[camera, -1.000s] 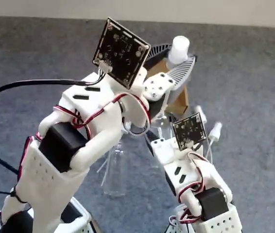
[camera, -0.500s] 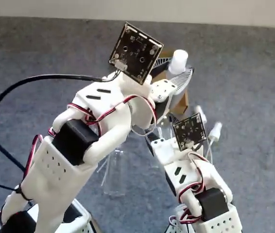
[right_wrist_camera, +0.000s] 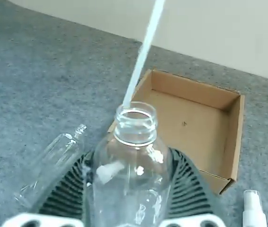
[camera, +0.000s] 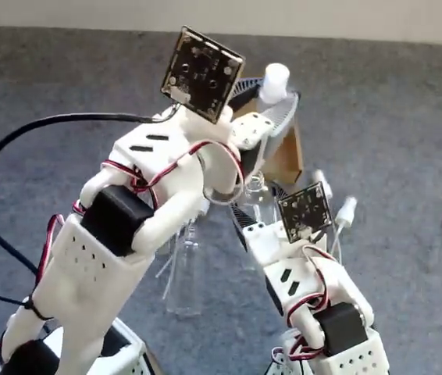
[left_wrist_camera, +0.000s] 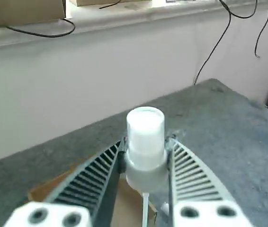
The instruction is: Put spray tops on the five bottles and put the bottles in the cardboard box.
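My left gripper is shut on a white spray top, held high above the table. Its thin dip tube hangs down, and the lower end sits at the open mouth of a clear bottle. My right gripper is shut on that bottle and holds it upright in front of the open cardboard box. In the high view the held bottle stands between the two arms, with the box just behind it.
Another clear bottle without a top lies on its side on the grey carpet, seen near the left arm in the high view. Two loose spray tops lie to the right of the right arm. A black cable loops at the left.
The left arm moved down with the spray top and shifted a little left. The right arm and its bottle kept still.
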Motion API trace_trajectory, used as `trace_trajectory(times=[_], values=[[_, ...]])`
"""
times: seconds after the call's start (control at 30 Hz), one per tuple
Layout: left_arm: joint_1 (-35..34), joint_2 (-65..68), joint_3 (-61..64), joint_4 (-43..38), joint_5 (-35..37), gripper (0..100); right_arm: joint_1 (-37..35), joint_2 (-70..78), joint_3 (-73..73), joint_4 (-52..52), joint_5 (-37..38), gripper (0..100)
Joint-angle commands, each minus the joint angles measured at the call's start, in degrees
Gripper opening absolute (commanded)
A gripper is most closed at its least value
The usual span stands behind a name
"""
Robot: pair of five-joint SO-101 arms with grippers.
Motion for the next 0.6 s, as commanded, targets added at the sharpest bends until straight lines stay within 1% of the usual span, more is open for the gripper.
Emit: trace_trajectory(times=[0.0,0.17,0.23,0.4,0.57], values=[[-2.9,-0.1,1.1,-5.1,0.4,5,-0.6,-0.5,-0.7,-1.2,-0.4,0.4],[-1.6,-0.5,-5.9,-5.0,0.4,5,-0.6,-0.5,-0.6,-1.2,-0.4,0.4],[-0.6,-0.6,-7.5,-3.1,0.4,5,-0.6,-0.5,-0.6,-1.2,-0.4,0.4],[3.4,-0.7,-7.5,3.2,0.4,5,-0.6,-0.5,-0.6,-1.3,-0.4,0.4],[3.4,-0.2,-4.2,2.6,0.4,5,-0.6,-0.5,-0.6,-1.1,-0.4,0.4]])
